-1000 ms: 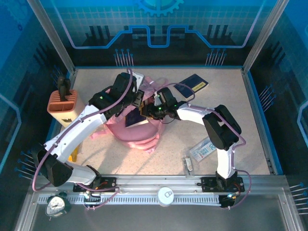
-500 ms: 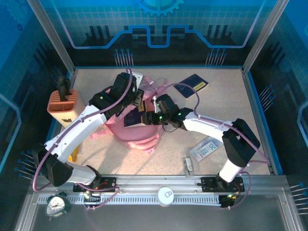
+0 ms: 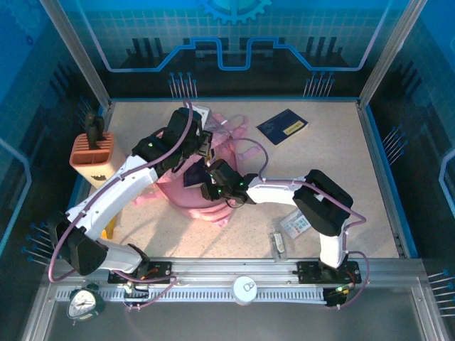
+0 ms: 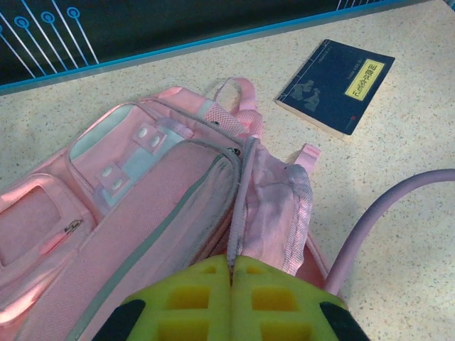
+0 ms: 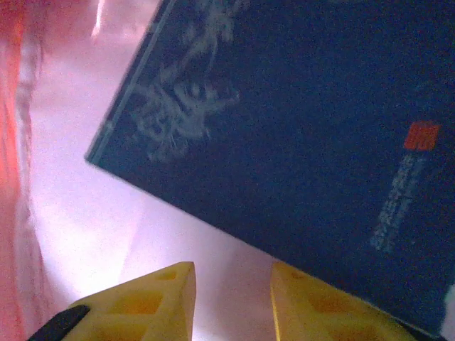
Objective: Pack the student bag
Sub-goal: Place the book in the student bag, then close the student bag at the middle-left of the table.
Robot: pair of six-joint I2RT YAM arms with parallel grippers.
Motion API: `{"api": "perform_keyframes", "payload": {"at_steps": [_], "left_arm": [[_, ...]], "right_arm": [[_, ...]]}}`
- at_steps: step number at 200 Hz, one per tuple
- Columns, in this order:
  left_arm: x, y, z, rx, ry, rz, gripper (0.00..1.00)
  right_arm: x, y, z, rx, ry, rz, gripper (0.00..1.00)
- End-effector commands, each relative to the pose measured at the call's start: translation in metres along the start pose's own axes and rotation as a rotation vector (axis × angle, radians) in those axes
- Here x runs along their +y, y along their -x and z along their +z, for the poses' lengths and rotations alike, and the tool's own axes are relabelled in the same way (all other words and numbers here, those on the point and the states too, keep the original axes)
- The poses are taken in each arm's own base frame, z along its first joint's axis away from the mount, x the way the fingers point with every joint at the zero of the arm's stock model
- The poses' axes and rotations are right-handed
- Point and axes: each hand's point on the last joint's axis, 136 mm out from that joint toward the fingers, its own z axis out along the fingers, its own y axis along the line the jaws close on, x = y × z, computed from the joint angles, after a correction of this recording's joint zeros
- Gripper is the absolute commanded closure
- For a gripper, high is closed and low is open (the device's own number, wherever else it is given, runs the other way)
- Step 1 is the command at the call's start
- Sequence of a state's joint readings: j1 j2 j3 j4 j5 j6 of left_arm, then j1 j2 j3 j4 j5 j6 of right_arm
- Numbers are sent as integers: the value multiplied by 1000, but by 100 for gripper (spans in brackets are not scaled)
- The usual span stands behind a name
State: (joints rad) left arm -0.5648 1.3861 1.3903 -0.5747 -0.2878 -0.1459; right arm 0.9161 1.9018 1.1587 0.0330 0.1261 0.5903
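My left claw (image 4: pixel 231 284) pinches the rim of the student bag (image 4: pixel 142 206); my right claw (image 5: pixel 231 298), narrowly parted and empty, faces the navy book (image 5: pixel 298 142) slanting just ahead inside.

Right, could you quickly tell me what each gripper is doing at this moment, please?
Left gripper: closed, pinching the student bag at its opening edge.
Right gripper: open, holding nothing, just short of the dark blue book in the bag.
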Motion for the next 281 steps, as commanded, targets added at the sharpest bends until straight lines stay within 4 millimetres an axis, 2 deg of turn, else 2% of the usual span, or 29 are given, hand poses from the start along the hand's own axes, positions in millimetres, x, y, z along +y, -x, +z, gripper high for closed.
{"api": "perform_keyframes", "payload": {"at_steps": [1, 20, 45, 64, 85, 119, 145, 168, 183, 197, 223, 237, 255, 281], "left_arm": [[0, 31, -17, -124, -23, -72, 100], [2, 26, -17, -106, -14, -77, 100], [5, 21, -20, -109, -9, -88, 100], [6, 16, -21, -95, -8, -98, 100], [5, 9, -19, -69, -18, -115, 100], [1, -12, -14, -17, -44, -116, 100], [1, -37, -5, 41, -52, -148, 100], [-9, -59, 4, 89, -112, -192, 99], [-14, -78, 9, 139, -147, -205, 97], [-11, -98, 13, 176, -137, -239, 95], [-14, -120, 15, 201, -171, -274, 89], [-21, -126, 16, 214, -213, -277, 86], [-24, -128, 12, 227, -237, -288, 74], [-41, -122, -3, 201, -347, -315, 59]], "right_arm": [[-5, 57, -4, -198, -71, -46, 65], [-5, 60, -5, -211, -70, -69, 64], [6, 50, -15, -195, -22, -112, 62], [21, 43, -39, -206, 30, -165, 58], [19, 33, -69, -217, 51, -171, 53], [-11, 24, -112, -193, 5, -120, 47], [-37, 35, -138, -184, -33, -68, 43], [-66, 51, -151, -188, -49, 9, 41], [-89, 62, -154, -196, -38, 98, 40], [-112, 70, -154, -190, -52, 179, 40], [-141, 76, -134, -153, -69, 255, 40], [-155, 80, -118, -117, -88, 286, 40], [-180, 89, -99, -103, -122, 366, 40], [-208, 107, -76, -106, -149, 418, 41]]}}
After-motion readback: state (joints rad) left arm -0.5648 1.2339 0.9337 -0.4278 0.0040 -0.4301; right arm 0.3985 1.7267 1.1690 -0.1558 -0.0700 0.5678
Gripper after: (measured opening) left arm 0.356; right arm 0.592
